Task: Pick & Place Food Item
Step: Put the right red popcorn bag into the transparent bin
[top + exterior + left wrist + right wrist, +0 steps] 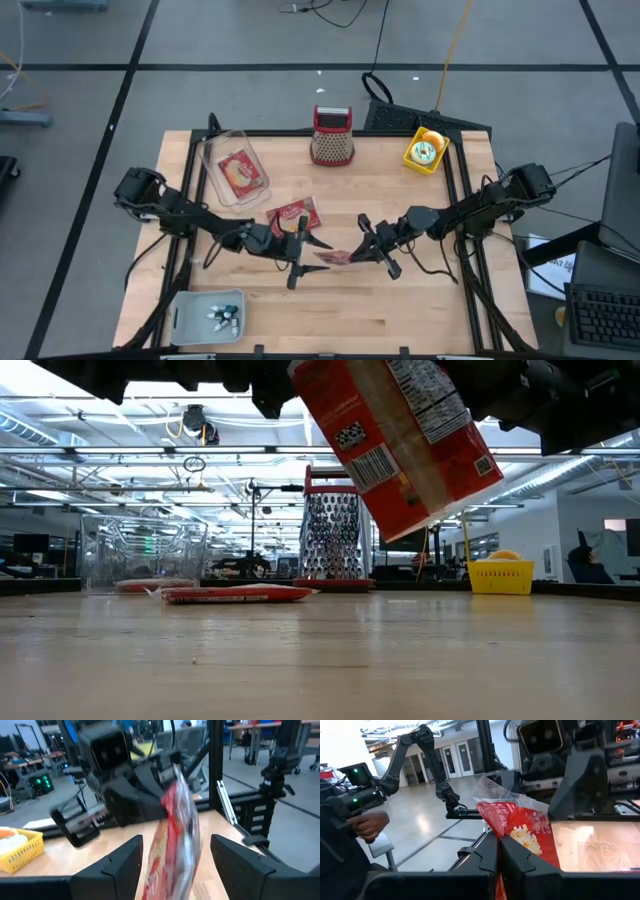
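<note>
A red food packet hangs in the air over the middle of the table, tilted. My right gripper is shut on it from the table's right. From the left, my left gripper stands open with one finger on either side of the packet, not touching it. A second red packet lies flat on the table just beyond them. A third lies in the clear container at the far left. My right gripper pinches the packet between its two shut fingers, at the lower edge of the red printed face. The fingers come level from the table's right. The packet stands out past the fingertips, lifted clear of the table and tilted, its crinkled clear end farthest from the fingers.
A red-rimmed metal grater stands at the far middle, and a yellow basket at the far right. A grey tray with small items sits at the near left corner. A person's hand shows beyond the table.
</note>
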### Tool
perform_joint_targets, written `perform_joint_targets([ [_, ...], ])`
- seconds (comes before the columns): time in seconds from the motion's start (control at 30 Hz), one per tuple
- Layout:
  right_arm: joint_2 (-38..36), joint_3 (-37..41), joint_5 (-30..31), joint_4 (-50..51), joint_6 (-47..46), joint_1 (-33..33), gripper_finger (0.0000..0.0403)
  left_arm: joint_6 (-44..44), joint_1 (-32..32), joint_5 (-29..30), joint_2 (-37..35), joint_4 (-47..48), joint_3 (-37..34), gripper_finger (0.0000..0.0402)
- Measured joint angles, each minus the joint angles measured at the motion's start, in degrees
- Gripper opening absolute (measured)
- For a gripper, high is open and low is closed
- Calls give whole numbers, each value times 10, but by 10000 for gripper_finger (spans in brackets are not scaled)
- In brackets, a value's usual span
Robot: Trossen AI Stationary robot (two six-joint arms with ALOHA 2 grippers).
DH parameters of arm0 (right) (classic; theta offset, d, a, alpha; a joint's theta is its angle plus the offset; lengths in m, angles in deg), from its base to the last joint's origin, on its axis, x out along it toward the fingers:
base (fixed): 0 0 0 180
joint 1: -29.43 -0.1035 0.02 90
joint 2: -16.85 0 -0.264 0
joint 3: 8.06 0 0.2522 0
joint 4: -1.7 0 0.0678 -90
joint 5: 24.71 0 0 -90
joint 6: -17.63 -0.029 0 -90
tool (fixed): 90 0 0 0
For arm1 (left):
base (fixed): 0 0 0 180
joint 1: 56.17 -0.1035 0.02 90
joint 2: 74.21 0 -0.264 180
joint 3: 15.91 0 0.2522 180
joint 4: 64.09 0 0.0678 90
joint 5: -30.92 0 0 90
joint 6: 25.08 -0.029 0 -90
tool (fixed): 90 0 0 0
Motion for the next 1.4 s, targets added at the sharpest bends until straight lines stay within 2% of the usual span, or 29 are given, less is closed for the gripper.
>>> perform_joint_targets([
  [0.53,0,0,1,4,11,0,0,24,-2,-5,-2,-13,0,229],
  [0.63,0,0,1,4,11,0,0,19,-2,-5,-2,-13,0,197],
  [0.77,0,0,2,4,11,0,0,21,-5,-5,-2,-11,0,132],
  [1.07,0,0,16,11,14,1,0,64,-16,-12,-2,26,0,10],
  [1.27,0,0,17,17,18,1,6,40,-9,21,-11,23,-1,3],
  [1.4,-2,-2,17,24,6,1,32,0,3,81,-54,52,-1,2],
])
